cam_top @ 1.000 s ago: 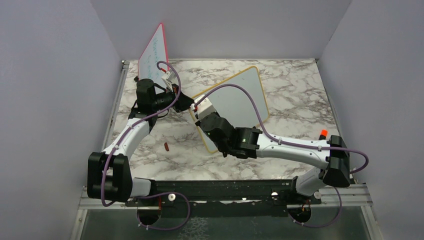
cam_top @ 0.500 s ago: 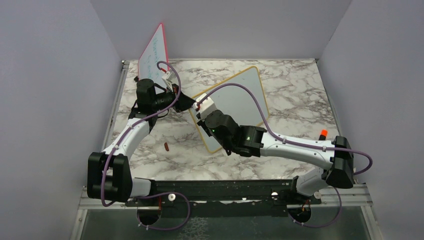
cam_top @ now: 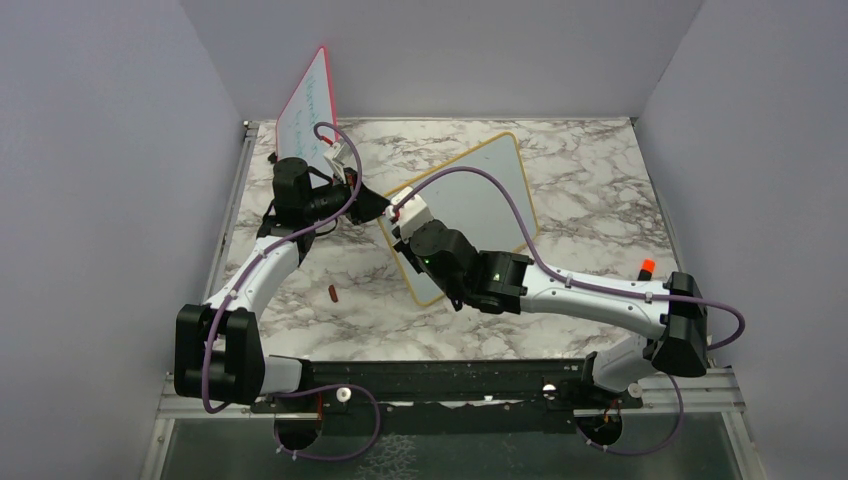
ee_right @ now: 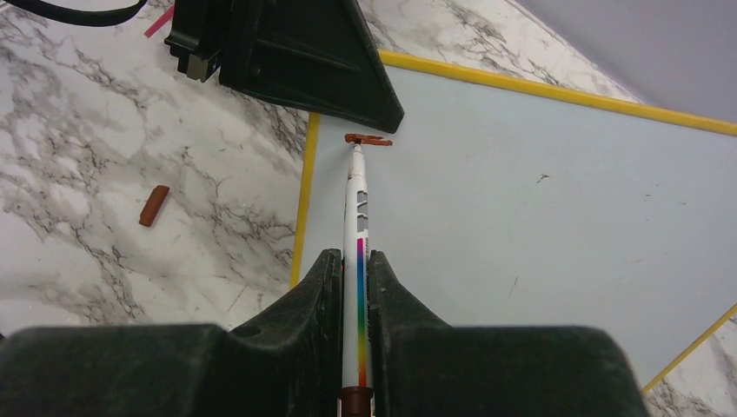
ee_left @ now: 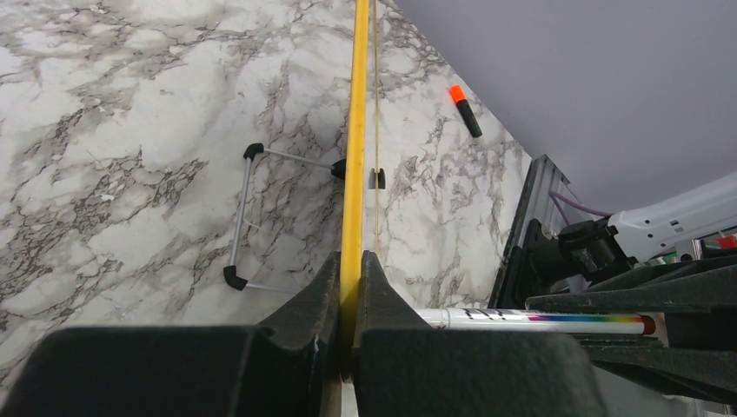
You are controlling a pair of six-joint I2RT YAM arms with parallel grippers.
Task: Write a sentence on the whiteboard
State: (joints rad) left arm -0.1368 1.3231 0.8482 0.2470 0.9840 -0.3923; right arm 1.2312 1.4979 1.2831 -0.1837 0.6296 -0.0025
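Note:
The whiteboard (cam_top: pixel 478 205) with a yellow-orange frame stands tilted on the marble table. My left gripper (cam_top: pixel 380 207) is shut on its left frame edge (ee_left: pixel 354 130); the jaws (ee_left: pixel 350 254) pinch the yellow rim. My right gripper (cam_top: pixel 402 224) is shut on a white marker (ee_right: pixel 357 217) with a rainbow stripe. The marker's tip touches the board face (ee_right: pixel 539 200) near its top left corner, just below the left gripper (ee_right: pixel 295 52). A short dark red stroke (ee_right: pixel 368 139) lies at the tip. No other writing shows on the board.
A red-pink-framed board (cam_top: pixel 310 105) leans at the back left. A dark red marker cap (cam_top: pixel 332 293) lies on the table left of the whiteboard. An orange-capped marker (cam_top: pixel 647 266) lies at the right. The board's wire stand (ee_left: pixel 243 217) rests on the table behind it.
My right wrist has shifted slightly from a second ago, then held still. The left arm has not moved.

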